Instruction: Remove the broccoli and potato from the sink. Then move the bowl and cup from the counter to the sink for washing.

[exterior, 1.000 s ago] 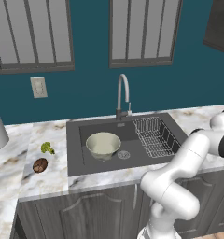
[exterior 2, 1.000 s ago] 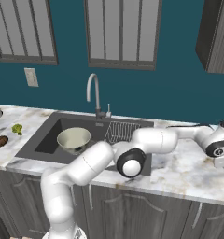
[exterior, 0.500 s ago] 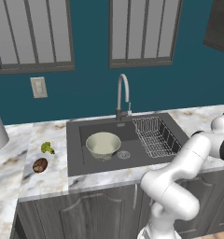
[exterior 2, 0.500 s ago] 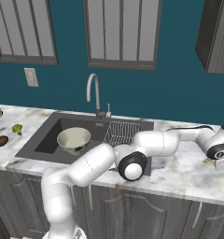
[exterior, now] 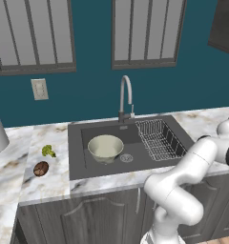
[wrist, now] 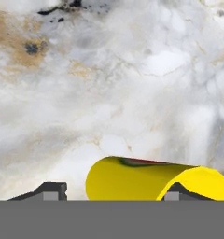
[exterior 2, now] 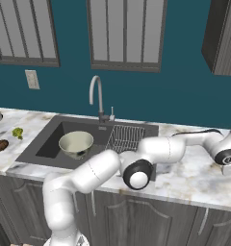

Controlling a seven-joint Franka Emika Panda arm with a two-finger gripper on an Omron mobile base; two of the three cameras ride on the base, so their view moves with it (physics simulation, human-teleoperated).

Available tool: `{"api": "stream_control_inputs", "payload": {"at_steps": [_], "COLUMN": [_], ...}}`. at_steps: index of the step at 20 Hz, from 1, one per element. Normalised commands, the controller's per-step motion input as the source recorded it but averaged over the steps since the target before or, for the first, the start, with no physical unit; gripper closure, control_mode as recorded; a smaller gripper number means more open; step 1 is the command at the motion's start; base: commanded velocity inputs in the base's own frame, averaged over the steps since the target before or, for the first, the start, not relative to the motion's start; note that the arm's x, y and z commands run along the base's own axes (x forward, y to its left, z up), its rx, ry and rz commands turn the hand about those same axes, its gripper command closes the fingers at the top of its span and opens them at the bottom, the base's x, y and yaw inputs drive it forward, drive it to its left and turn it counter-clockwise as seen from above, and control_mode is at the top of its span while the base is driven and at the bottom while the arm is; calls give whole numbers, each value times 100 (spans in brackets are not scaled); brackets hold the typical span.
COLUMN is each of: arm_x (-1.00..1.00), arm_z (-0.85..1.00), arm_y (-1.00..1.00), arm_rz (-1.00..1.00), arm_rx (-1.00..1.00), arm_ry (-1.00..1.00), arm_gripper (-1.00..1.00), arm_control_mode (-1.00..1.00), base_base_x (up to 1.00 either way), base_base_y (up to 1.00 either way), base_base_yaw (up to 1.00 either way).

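Note:
In the hand view, the bright yellow cup [wrist: 146, 179] sits on the white marble counter [wrist: 114, 84] just below my gripper [wrist: 116, 192]. My gripper is open. One fingertip [wrist: 52, 189] stands a little left of the cup and the other overlaps its rim. The cream bowl [exterior: 105, 145] [exterior 2: 76, 142] rests in the dark sink [exterior: 83, 164] [exterior 2: 43, 150]. The broccoli [exterior: 48, 150] [exterior 2: 17, 131] and the potato [exterior: 40, 168] [exterior 2: 0, 144] lie on the counter left of the sink.
A wire rack [exterior: 159, 138] [exterior 2: 124, 137] fills the right half of the basin, under a curved chrome faucet [exterior: 127, 95] [exterior 2: 96, 93]. My arm stretches far right over the counter [exterior 2: 194, 178], its wrist [exterior 2: 227, 153] at the picture's right edge.
The jaws are still wide open. The arm has reached a bit farther right and lower. Bowl, broccoli and potato have stayed put.

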Motion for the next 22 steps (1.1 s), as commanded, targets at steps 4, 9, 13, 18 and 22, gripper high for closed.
{"api": "stream_control_inputs", "payload": {"at_steps": [4,9,13,18,22], "arm_x": [-1,-4,-3,-17,-11], "arm_z": [-7,-10,-4,0,5], "arm_y": [2,10,12,14,9], "arm_rz": [3,3,4,4,2], "arm_rx": [11,12,11,17,17], "arm_ry": [1,2,1,6,9], "arm_gripper": [100,100,100,100,100], "arm_control_mode": [-100,-100,-100,-100,-100], "base_base_x": [0,0,0,0,0], "base_base_y": [0,0,0,0,0], "base_base_yaw": [0,0,0,0,0]}}
